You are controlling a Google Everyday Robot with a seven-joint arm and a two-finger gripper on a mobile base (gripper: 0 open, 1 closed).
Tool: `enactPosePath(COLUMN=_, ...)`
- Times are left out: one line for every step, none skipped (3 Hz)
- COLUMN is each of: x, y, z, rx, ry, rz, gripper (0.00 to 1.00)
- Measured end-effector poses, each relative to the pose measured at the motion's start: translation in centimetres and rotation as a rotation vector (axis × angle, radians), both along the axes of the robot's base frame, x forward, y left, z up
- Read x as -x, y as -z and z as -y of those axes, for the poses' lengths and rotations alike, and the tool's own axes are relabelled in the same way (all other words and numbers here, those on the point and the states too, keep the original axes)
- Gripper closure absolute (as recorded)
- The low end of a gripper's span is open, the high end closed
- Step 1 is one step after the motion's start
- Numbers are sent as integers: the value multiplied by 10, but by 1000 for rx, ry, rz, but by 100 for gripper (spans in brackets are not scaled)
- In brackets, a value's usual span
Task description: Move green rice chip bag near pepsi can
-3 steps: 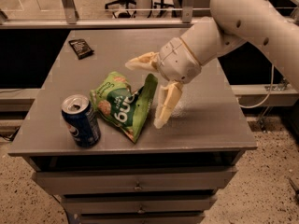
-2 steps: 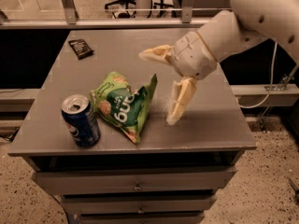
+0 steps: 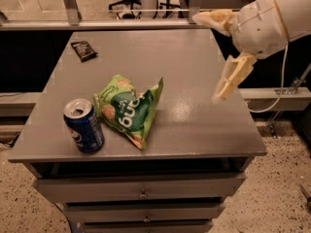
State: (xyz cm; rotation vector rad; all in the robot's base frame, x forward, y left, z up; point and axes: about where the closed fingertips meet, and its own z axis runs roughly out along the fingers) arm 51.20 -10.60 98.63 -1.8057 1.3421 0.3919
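Note:
The green rice chip bag (image 3: 128, 108) lies on the grey table top (image 3: 194, 72), front left of centre, its left edge right beside the pepsi can (image 3: 83, 125). The can stands upright near the front left corner, blue with a silver top. My gripper (image 3: 214, 57) is open and empty, raised over the table's right edge, well to the right of the bag and apart from it. One pale finger (image 3: 232, 77) points down, the other (image 3: 214, 18) points left.
A small flat black packet (image 3: 83, 50) lies at the back left of the table. Drawers (image 3: 141, 191) run below the top. Chair legs and a metal rail stand behind the table. A cable hangs at the right.
My gripper has drawn away from the bag, moving right and up to the table's right edge. The bag and the can have stayed where they were.

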Motion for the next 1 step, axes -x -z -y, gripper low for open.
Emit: enactPosePath(x=-2, y=-6, z=6, rx=-3, ry=16, rz=16, gripper=0)
